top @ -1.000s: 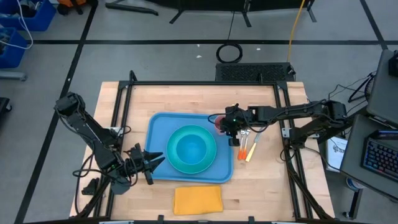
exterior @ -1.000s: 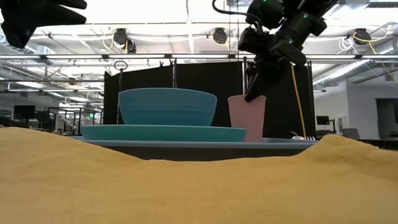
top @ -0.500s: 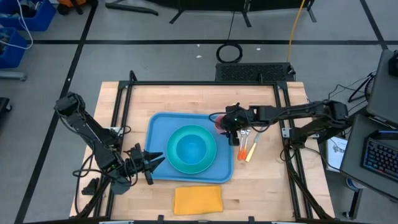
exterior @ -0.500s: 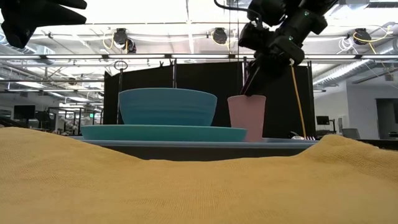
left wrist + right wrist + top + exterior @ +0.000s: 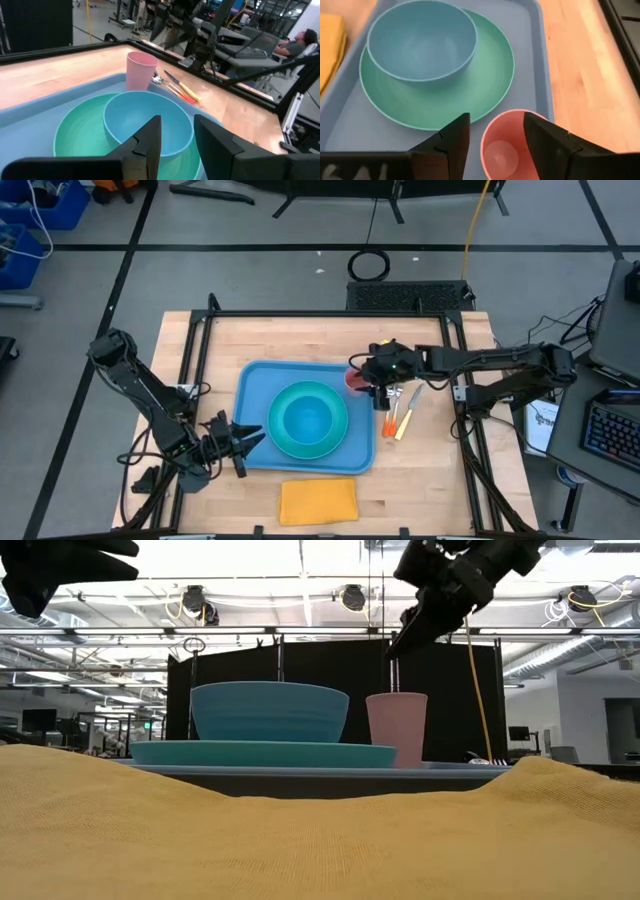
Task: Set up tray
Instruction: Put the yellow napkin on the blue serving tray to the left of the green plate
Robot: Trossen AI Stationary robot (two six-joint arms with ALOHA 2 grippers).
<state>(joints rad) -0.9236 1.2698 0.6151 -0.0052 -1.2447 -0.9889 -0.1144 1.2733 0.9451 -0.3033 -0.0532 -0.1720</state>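
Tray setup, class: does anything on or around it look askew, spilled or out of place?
Nothing stands out. The blue bowl sits upright on the teal plate on the tray, and the pink cup stands upright and empty in the tray's corner. The cutlery and orange napkin lie on the table, off the tray.

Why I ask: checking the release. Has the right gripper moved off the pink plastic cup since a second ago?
Yes. In the low view the right gripper has risen clear above the pink plastic cup, which stands on the light-blue tray; earlier a finger reached inside the rim.
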